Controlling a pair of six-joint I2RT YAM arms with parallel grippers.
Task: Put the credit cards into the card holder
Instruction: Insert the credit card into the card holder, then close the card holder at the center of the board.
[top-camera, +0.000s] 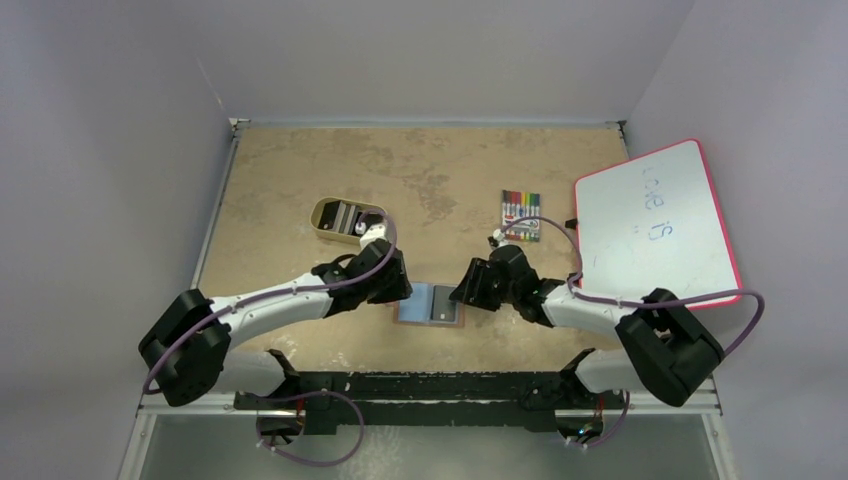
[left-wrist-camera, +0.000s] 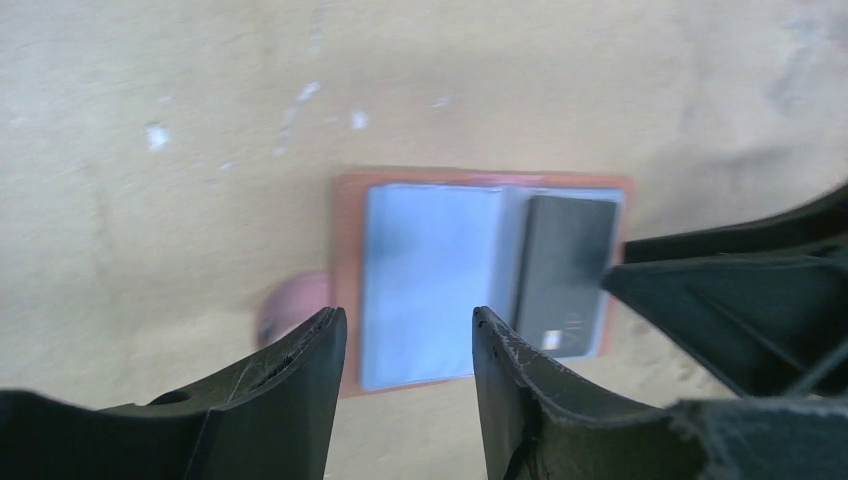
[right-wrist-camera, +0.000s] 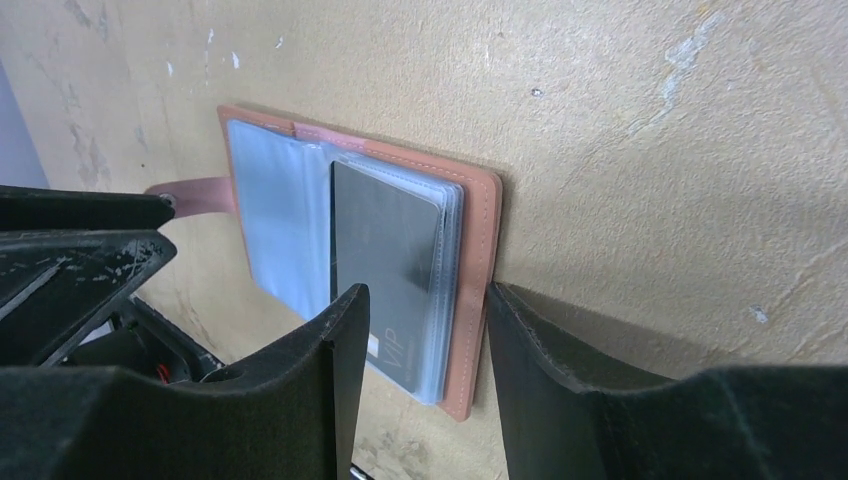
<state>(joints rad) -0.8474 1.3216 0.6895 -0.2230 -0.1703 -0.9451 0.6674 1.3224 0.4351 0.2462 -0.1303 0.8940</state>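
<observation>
The card holder (top-camera: 415, 302) lies open and flat on the table between my two grippers, brown outside and blue-grey inside. A dark credit card (right-wrist-camera: 385, 255) marked VIP sits in the clear pockets of its right half, also visible as the dark card (left-wrist-camera: 563, 270) in the left wrist view. More credit cards (top-camera: 345, 215) lie in the tan oval tray (top-camera: 322, 209) behind. My left gripper (left-wrist-camera: 408, 315) hovers open over the holder's left half (left-wrist-camera: 430, 280) with nothing between its fingers. My right gripper (right-wrist-camera: 425, 290) is open, its fingers straddling the holder's right edge (right-wrist-camera: 478, 280).
A pack of coloured markers (top-camera: 520, 213) lies at the back right. A whiteboard with a red rim (top-camera: 655, 225) covers the table's right side. The holder's snap strap (right-wrist-camera: 195, 195) sticks out on its left. Grey walls enclose the table.
</observation>
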